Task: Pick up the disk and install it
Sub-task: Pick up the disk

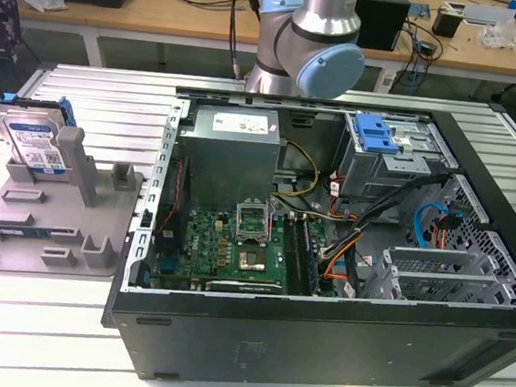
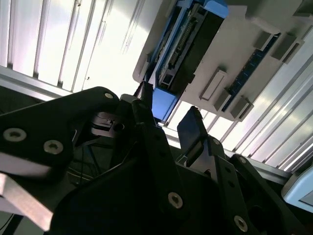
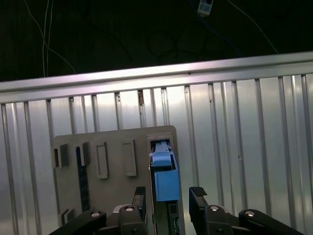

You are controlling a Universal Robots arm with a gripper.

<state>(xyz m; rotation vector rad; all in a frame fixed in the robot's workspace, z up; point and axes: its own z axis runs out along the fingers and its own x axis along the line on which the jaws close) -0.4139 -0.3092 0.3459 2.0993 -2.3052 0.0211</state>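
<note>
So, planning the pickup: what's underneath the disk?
The disk stands on edge on the grey fixture. An upright grey post covers its lower corner, so how its bottom edge is seated is hidden.

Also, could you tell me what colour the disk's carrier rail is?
Bright blue; the disk shows best in the exterior view.

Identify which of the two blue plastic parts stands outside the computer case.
The one framing the disk, standing in the grey fixture; the blue bracket sits inside, atop the drive cage.
</note>
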